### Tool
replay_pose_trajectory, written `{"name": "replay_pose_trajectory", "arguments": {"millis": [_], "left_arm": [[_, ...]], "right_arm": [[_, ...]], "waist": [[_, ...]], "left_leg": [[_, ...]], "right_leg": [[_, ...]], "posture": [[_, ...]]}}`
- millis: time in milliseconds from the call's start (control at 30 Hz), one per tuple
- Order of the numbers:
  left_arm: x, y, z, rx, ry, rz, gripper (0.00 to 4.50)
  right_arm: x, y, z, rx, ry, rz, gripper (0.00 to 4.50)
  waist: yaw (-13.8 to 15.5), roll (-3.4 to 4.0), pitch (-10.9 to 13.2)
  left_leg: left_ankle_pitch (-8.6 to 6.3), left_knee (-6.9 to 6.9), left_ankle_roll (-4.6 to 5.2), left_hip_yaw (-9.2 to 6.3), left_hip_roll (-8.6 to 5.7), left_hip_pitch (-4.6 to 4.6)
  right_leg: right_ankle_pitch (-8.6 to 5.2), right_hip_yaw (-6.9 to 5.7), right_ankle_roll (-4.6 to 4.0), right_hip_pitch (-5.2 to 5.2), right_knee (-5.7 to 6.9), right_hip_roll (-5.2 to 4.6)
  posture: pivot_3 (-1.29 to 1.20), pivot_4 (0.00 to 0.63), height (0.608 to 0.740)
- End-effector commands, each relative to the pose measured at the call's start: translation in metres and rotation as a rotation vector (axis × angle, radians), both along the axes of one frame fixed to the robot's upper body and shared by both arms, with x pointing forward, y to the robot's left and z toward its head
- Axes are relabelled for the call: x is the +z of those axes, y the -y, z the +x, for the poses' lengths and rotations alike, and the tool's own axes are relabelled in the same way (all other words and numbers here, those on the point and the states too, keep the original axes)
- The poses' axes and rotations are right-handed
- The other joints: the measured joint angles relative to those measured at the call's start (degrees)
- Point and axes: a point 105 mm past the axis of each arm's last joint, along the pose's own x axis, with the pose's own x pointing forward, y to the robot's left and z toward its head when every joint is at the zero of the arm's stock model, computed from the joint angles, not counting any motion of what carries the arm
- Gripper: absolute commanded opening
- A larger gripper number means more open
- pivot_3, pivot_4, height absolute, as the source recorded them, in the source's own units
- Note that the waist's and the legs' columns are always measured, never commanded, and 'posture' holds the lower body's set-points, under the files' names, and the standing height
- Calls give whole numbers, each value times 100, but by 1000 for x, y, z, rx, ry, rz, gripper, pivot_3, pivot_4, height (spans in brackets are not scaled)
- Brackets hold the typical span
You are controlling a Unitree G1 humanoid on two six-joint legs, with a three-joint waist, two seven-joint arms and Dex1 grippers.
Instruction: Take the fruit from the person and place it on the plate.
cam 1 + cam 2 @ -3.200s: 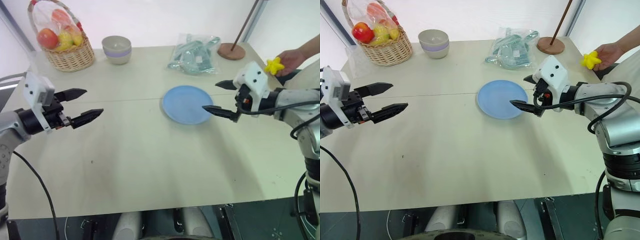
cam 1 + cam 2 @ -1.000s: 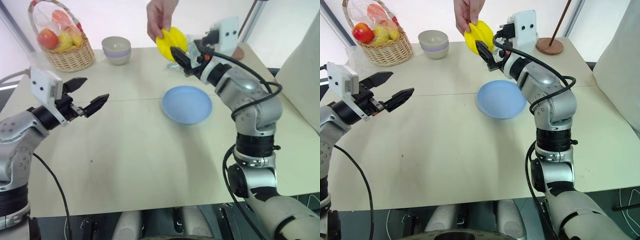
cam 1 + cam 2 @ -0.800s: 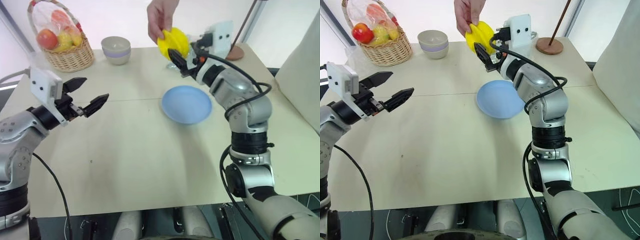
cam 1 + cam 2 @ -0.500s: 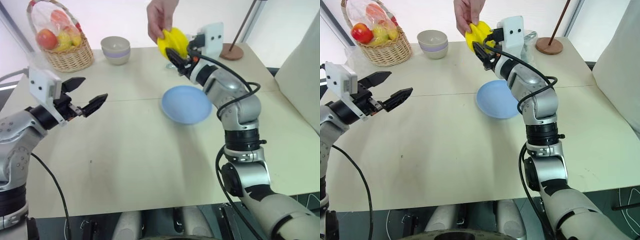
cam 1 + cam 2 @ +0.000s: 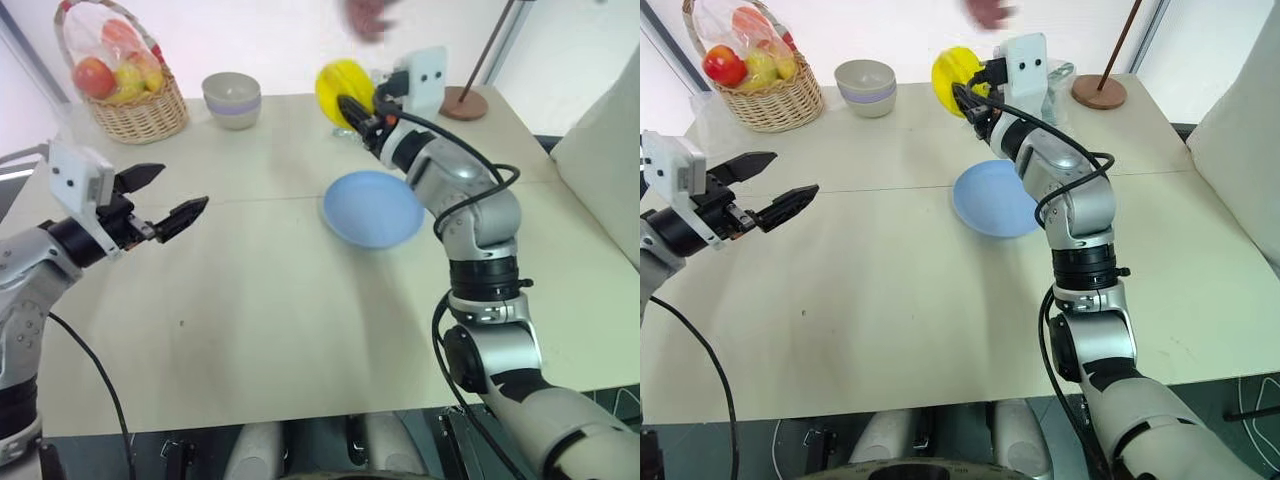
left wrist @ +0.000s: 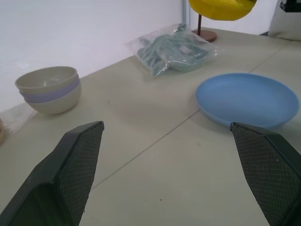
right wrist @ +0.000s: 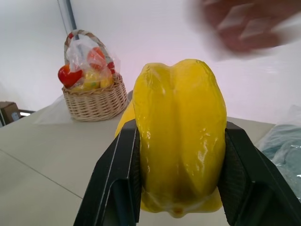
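The table point(image 5: 260, 300) bears plate point(image 5: 373, 208), bowl point(image 5: 232, 99), basket point(image 5: 135, 110), bag point(image 5: 1052, 82).

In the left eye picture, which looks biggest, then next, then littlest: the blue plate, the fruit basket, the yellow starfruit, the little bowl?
1. fruit basket
2. blue plate
3. bowl and yellow starfruit: look about alike.

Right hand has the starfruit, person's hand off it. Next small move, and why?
Probably carry it toward the robot and down over the plate. The right hand is shut on the starfruit, the person's hand has let go, and the fruit hangs above the table beyond the plate's far rim.
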Motion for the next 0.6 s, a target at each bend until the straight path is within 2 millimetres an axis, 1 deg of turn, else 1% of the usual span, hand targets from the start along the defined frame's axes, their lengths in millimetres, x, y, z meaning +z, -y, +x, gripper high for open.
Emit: {"name": "replay_pose_trajectory", "arguments": {"millis": [33,133,167,233,300,400,433,600], "left_arm": [[13,1,-8,-28,35,23,4500],[11,2,-9,-59,9,46,4500],[11,1,-8,-64,6,53,4500],[13,1,-5,-74,7,62,4500],[14,1,-3,-81,8,67,4500],[15,4,-1,-101,8,74,4500],[16,4,0,-107,8,78,4500],[16,9,0,-145,-7,86,4500]], "right_arm": [[19,3,-17,48,75,-49,1467],[0,4,-29,123,25,-159,1467],[-19,8,-31,138,-19,-233,1467],[-51,16,-32,149,-94,-311,1467],[-66,21,-31,146,-124,-342,1467],[-97,28,-27,123,-180,-405,1467],[-104,29,-27,124,-186,-425,1467],[-123,31,-23,110,-202,-435,1467]], "waist": [[3,0,0],[5,0,0],[9,0,0],[10,-1,-1],[8,0,0],[-17,2,2],[-20,2,2],[0,1,2]], "left_leg": [[0,-1,0,0,0,-2],[0,-4,1,-1,0,-3],[-1,-7,1,-1,0,-3],[-1,-9,2,-1,0,-3],[-2,-8,3,-1,0,-3],[-1,-8,3,3,1,-3],[-1,-7,3,3,4,-3],[-1,-8,3,3,7,-2]], "right_leg": [[0,-1,0,0,-2,0],[0,-1,0,0,-10,1],[0,-1,0,1,-13,0],[0,-4,0,3,-20,1],[0,-4,0,6,-23,3],[0,-3,1,4,-22,14],[0,-2,1,4,-22,18],[0,-3,1,3,-21,22]], "posture": [[0,150,740],[0,150,740],[0,150,740],[0,150,740],[0,150,740],[0,150,740],[0,150,740],[0,150,740]]}}
